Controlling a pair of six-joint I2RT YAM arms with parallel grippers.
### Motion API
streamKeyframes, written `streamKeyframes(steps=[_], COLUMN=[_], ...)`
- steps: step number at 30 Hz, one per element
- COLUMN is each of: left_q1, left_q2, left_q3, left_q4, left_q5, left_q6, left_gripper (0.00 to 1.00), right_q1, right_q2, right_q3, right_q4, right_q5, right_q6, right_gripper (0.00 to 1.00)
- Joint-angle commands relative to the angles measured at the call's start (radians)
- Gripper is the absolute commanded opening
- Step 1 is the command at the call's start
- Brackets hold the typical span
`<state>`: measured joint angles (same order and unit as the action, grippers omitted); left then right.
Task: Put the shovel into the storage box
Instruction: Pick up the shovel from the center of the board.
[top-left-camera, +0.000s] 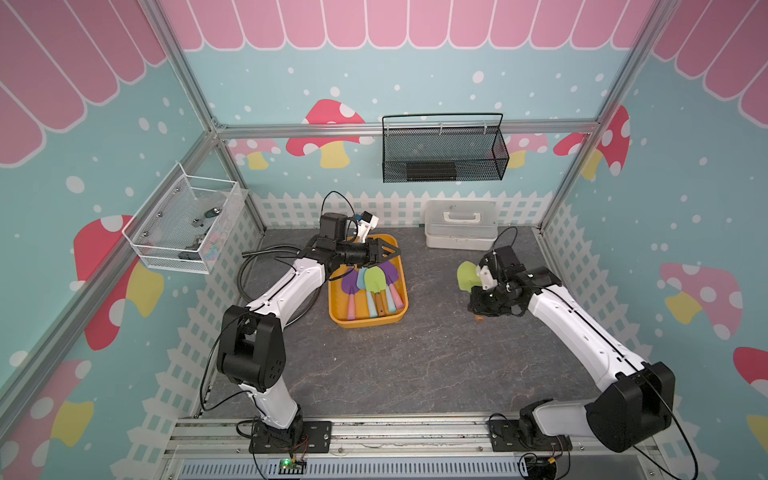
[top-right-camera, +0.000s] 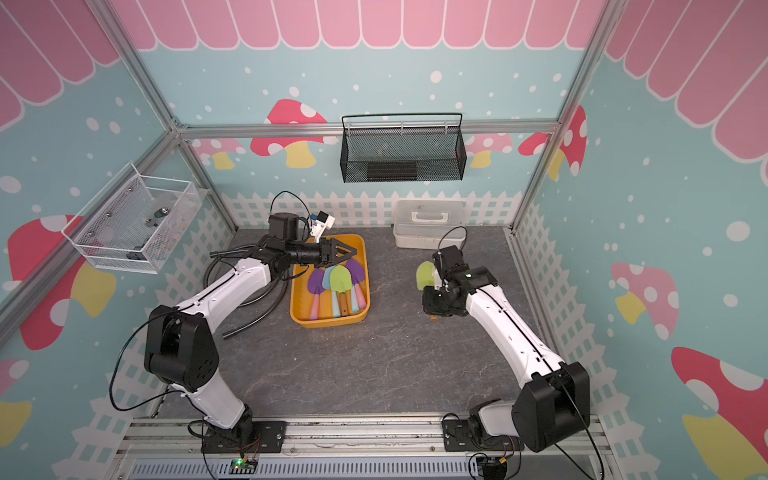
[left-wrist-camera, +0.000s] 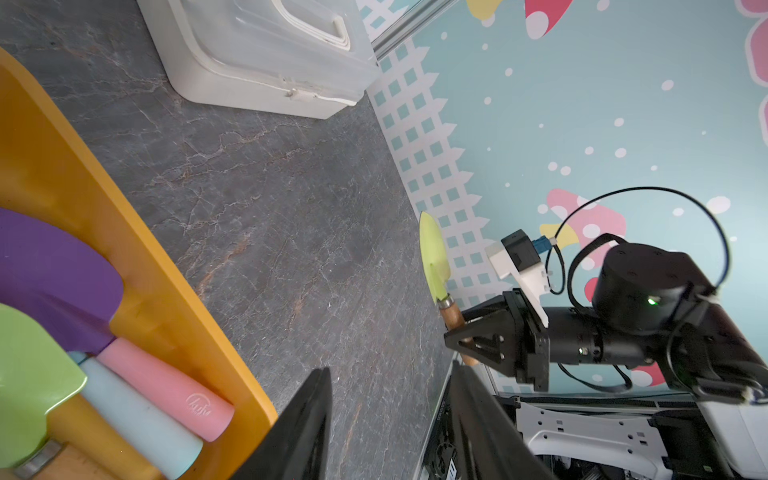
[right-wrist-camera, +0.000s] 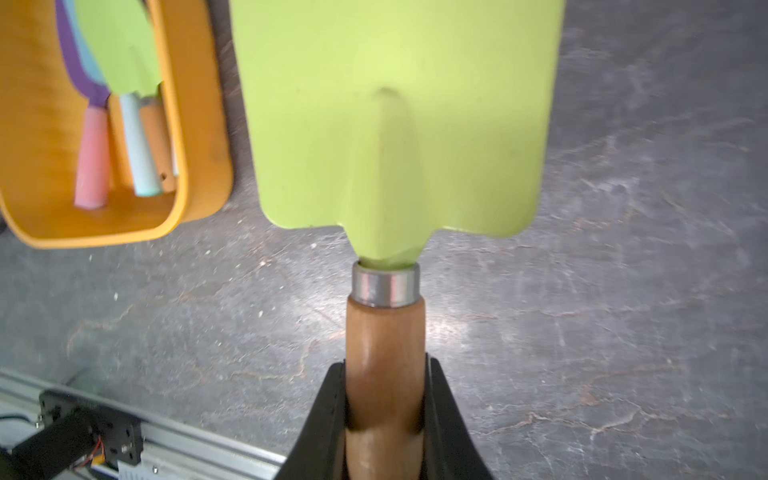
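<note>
Right jaws clamped on the wooden handle of the green shovel (right-wrist-camera: 395, 124), held above the worktop (top-left-camera: 415, 365), well apart from the storage box (top-left-camera: 365, 322); carry it over, lower it parallel to the shovels inside (top-left-camera: 372, 280), watch the left jaws hanging half-open, empty, over the box's far end.

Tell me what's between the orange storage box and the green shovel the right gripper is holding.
Nothing: only bare grey tabletop separates the storage box from the shovel, as both top views show.
</note>
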<state>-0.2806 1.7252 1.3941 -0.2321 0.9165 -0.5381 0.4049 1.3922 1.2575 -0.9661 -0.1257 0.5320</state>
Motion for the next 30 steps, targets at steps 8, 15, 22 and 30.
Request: streamKeyframes(steps=[8, 15, 22, 30], left_q1=[-0.053, -0.066, -0.072, -0.075], left_q2=[-0.007, -0.003, -0.001, -0.019], left_q3=[-0.06, -0.139, -0.224, -0.257], left_q4=[0.087, 0.214, 0.434, 0.529], left_q5=[-0.07, -0.061, -0.03, -0.021], left_q6=[-0.022, -0.111, -0.263, -0.326], left_gripper=[0.45, 0.44, 0.42, 0.42], right_q1=[0.187, 0.227, 0.253, 0.259], right_q2=[0.156, 0.215, 0.254, 0.263], right_q3=[0.223, 0.327, 0.392, 0.403], right_q4=[-0.069, -0.064, -0.046, -0.048], right_q5=[0.04, 0.038, 0.041, 0.066], right_q6=[0.016, 0.026, 0.031, 0.029], right_gripper=[0.0, 0.0, 0.0, 0.0])
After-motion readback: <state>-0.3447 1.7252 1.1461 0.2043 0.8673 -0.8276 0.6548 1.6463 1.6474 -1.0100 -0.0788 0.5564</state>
